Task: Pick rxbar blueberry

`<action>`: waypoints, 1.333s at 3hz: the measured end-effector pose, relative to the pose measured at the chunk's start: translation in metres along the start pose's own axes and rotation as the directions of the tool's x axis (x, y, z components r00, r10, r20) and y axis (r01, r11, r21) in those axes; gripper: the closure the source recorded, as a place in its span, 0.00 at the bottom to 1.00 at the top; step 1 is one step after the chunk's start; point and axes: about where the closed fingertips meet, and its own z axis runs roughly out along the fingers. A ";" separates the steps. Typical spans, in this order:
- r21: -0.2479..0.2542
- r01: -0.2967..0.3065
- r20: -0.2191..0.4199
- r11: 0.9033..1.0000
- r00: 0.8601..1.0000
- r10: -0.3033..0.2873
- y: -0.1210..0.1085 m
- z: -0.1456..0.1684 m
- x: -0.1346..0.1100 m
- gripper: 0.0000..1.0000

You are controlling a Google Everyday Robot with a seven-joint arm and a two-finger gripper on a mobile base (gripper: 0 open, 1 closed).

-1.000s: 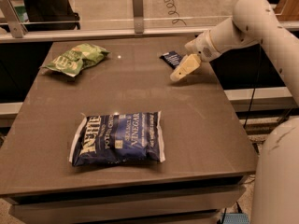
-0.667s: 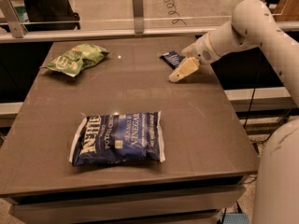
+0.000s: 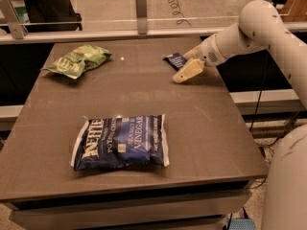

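Observation:
The rxbar blueberry (image 3: 175, 60) is a small dark navy wrapper lying flat near the far right of the brown table (image 3: 201, 123). My gripper (image 3: 186, 71) reaches in from the right on a white arm and is down at the table, closing on the bar. A pale finger (image 3: 188, 72) points down and left toward the table. The bar's right end is partly hidden behind the gripper.
A large blue-and-white Kettle chip bag (image 3: 121, 141) lies near the front middle of the table. A green chip bag (image 3: 76, 60) lies at the far left. A glass-and-rail barrier (image 3: 140, 13) runs behind the table.
The gripper has shifted slightly toward the bar. The bar and both bags have not moved.

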 end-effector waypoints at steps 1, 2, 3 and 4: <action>0.000 0.000 0.000 1.000 1.000 0.000 0.000 -0.003 -0.004 0.87; 0.000 0.000 0.000 1.000 1.000 0.000 0.000 -0.006 -0.006 1.00; 0.000 0.000 0.000 1.000 1.000 0.000 0.000 -0.006 -0.007 1.00; 0.046 0.020 0.067 0.999 0.997 -0.023 -0.004 -0.031 -0.020 1.00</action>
